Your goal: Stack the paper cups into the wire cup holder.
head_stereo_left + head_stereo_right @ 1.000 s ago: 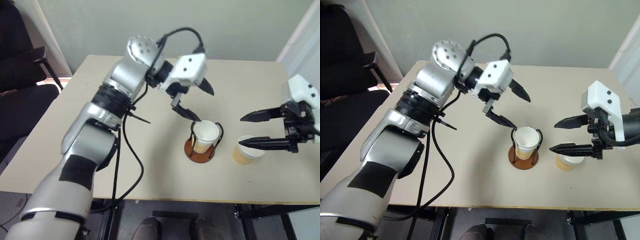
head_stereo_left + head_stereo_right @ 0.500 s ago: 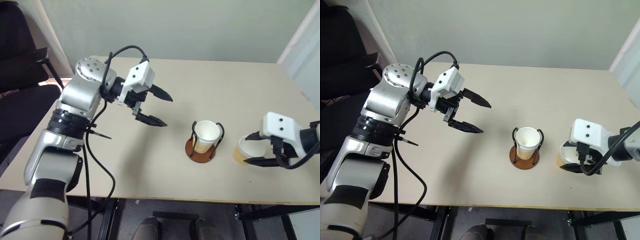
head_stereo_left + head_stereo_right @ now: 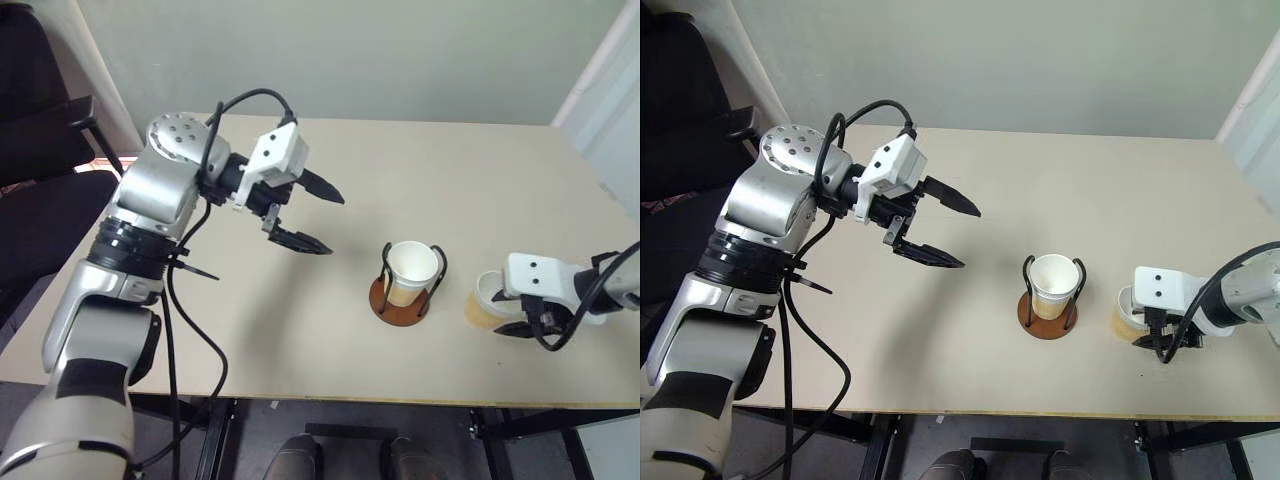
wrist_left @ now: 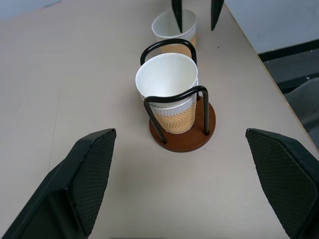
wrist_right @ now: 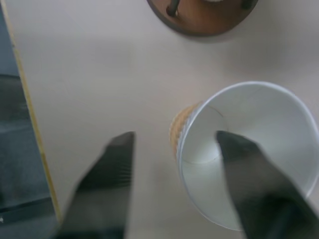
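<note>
One loose paper cup (image 3: 489,301) stands upright on the table (image 3: 480,180), just right of the wire cup holder (image 3: 406,290). The right gripper (image 5: 174,164) straddles its rim, one finger (image 5: 239,164) inside, one (image 5: 112,164) outside, not visibly pinching. Stacked cups (image 4: 169,89) fill the holder. The left gripper (image 3: 312,215) hovers spread, well left.

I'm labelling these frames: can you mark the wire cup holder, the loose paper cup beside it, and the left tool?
wire cup holder (image 4: 182,143), left wrist view, on its brown disc base.
loose paper cup (image 5: 259,134), right wrist view, on its white inner wall.
left tool (image 3: 315,217), left eye view, midway between its fingertips.
</note>
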Robot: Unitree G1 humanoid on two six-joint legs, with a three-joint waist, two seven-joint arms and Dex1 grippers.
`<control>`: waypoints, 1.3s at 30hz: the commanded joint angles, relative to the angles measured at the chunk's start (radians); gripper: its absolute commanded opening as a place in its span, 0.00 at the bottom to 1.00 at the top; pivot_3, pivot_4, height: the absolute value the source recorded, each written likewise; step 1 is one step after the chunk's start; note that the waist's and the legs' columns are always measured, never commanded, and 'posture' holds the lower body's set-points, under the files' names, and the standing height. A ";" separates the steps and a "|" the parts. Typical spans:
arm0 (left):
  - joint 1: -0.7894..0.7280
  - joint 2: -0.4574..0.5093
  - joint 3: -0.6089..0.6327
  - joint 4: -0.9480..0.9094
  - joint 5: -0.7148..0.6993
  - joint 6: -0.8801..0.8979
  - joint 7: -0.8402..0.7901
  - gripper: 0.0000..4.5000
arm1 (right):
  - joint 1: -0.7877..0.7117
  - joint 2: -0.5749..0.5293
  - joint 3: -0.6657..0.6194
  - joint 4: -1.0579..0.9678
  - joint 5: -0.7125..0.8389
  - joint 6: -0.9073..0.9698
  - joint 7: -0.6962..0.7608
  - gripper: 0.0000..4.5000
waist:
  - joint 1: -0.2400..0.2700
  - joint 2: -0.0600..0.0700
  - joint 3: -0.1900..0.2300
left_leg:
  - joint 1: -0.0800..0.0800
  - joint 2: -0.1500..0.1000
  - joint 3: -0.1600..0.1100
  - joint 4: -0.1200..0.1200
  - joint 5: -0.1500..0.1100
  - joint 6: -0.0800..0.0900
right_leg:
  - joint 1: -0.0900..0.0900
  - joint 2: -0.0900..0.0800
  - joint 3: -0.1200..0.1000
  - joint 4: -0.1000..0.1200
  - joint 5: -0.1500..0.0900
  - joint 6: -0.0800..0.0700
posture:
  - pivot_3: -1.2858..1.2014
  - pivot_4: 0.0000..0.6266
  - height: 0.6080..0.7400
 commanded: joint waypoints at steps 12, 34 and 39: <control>0.046 0.007 0.050 -0.072 -0.020 0.033 -0.022 1.00 | 0.005 -0.030 -0.120 -0.020 0.035 0.007 0.076 0.00 | -0.001 0.000 0.000 | 0.000 0.000 0.000 0.000 -0.001 0.001 | 0.000 0.000 0.000 -0.001 0.000 0.000 | 0.52 0.24 1.00; 0.144 0.025 0.074 -0.213 -0.027 0.116 -0.008 1.00 | -0.842 0.213 0.294 0.142 -0.018 -0.050 0.384 0.00 | -0.018 -0.003 0.000 | 0.002 0.000 -0.001 -0.006 -0.001 -0.001 | -0.002 0.000 0.000 0.000 -0.005 -0.008 | 0.52 0.24 1.00; 0.147 0.030 0.077 -0.223 -0.027 0.124 -0.005 1.00 | -0.841 0.220 0.322 0.186 -0.043 -0.108 0.384 0.00 | -0.018 -0.003 0.000 | 0.001 0.000 -0.001 -0.008 -0.001 -0.001 | -0.003 0.000 0.000 -0.001 -0.005 -0.009 | 0.52 0.24 1.00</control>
